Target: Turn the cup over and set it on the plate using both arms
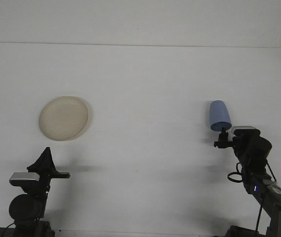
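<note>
Blue cup [219, 115] lying on its side on the white table [145, 79], right of centre, narrower closed end away from the robot, wider rim toward it, angled slightly to the left. Not held. Right gripper [222, 140] just below the cup's rim in the front view, fingertips near the rim's lower edge; touching or a hair apart, cannot tell. Fingers too small and dark against the arm to read as spread or closed; cannot tell. Right arm [259, 168] rising from the lower right corner, a grey block on top of the wrist, cable looped below, small blue light on the link.

Cream plate [63, 118] lying flat on the left side of the table, well apart from the cup, nothing on it.

Left gripper [46, 159] low at the bottom left, below the plate and apart from it, pointing up toward the plate, its dark fingers meeting in a closed point with nothing between them
</note>
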### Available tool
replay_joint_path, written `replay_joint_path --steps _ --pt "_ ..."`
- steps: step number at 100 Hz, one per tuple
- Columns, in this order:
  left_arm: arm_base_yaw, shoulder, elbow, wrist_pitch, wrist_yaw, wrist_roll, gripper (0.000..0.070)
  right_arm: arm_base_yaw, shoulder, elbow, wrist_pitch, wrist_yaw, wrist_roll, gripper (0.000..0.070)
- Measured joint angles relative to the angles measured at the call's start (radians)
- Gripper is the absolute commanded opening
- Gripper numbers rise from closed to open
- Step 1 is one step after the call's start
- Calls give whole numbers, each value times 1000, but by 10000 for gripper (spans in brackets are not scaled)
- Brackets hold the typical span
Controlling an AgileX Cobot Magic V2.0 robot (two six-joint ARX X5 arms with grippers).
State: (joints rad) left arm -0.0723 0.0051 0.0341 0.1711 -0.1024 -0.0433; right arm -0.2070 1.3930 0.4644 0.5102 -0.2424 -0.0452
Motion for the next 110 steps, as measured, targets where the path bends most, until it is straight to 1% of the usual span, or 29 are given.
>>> replay_joint_path --steps 10,29,56,64,86,91,102,110 --pt "0 0 0 0 0 0 11 0 50 0 81 -16 0 480" --pt "0 0 0 0 0 0 11 0 112 0 184 -17 0 480" --pt "0 0 0 0 0 0 11 0 190 61 192 -28 0 480" --pt "0 0 0 0 0 0 11 0 205 85 193 -43 0 480" --pt "0 0 0 0 0 0 11 0 259 131 198 -45 0 474" --pt "0 0 0 0 0 0 11 0 264 135 198 -45 0 431" --pt "0 0 0 0 0 0 11 0 271 143 201 -45 -1 286" --pt "0 0 0 0 0 0 11 0 272 143 203 -46 -3 148"
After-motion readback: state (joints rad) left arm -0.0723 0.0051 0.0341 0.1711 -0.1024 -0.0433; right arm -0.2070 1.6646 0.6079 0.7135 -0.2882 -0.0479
